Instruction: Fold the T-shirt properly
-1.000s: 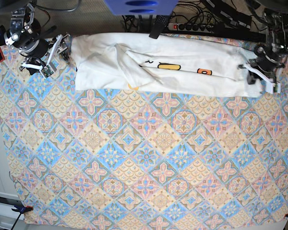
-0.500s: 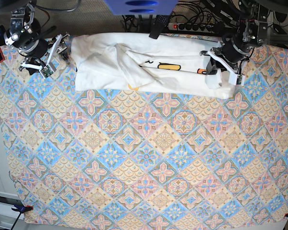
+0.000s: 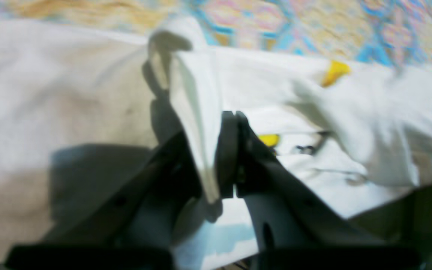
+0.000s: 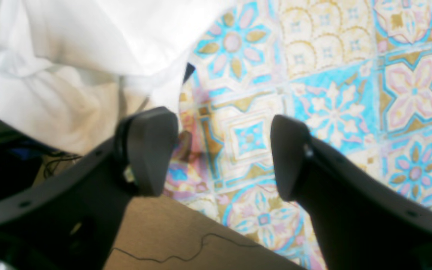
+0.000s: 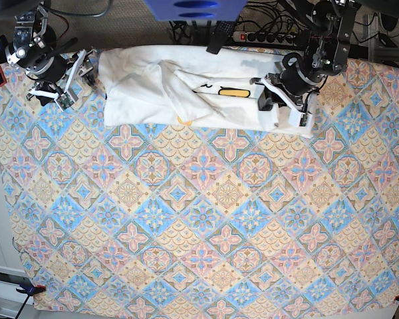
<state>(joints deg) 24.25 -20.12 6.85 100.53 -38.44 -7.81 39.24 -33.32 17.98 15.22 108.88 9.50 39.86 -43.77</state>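
presently, i had the left claw point(image 3: 225, 202) closed on a pinched fold of the white t-shirt point(image 3: 88, 93); the cloth stood up between its dark fingertips and curled over at the top. under and beside this claw, one end of the shirt was doubled over, and in the left wrist view a dark shadow lay on that cloth.

from there, the shirt stretched as a long narrow strip along the far part of the table, which had a cover with patterned tiles point(image 5: 203, 216) on it. parts of the yellow print showed in the folds near the claw, and also at the near edge of the strip. the other end of the shirt was more rumpled, with a loose fold lying aslant over it.

beyond this rumpled end, i had the right claw point(image 4: 223, 153) wide open, with nothing between its fingers. it was over the tiled cover, near the shirt, and the cloth was seen at one side of it. below, in the right wrist view, there was a brown surface point(image 4: 171, 225) past the edge of the cover, with a thin dark line winding over it.
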